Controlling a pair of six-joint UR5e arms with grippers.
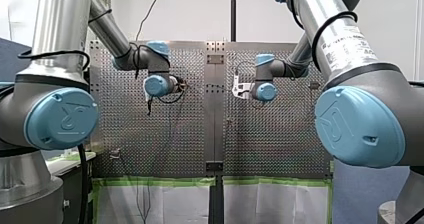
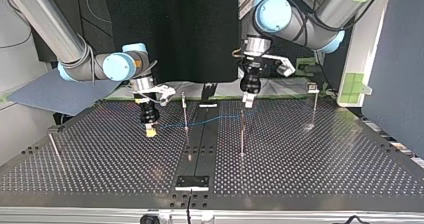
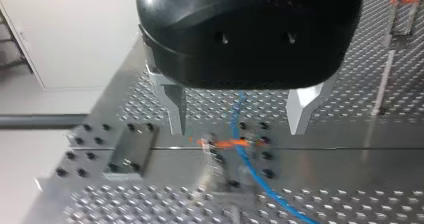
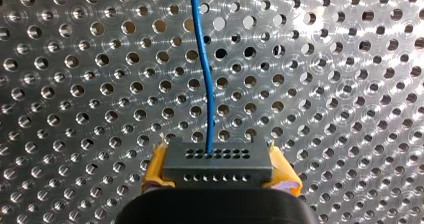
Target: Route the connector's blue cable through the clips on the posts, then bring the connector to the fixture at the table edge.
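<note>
Connector (image 4: 217, 164) hangs over perforated table (image 4: 325, 84), blue cable (image 4: 210, 109) trailing.

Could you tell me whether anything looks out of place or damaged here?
Nothing stands out. The connector sits squarely between my right gripper's yellow pads, and the blue cable runs smoothly from it, passing between my left gripper's open fingers.

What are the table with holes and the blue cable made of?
Table: probably bare metal, shiny; light glints around its drilled holes. Blue cable: likely a wire in smooth plastic, since it curves softly; what's inside doesn't show.
</note>
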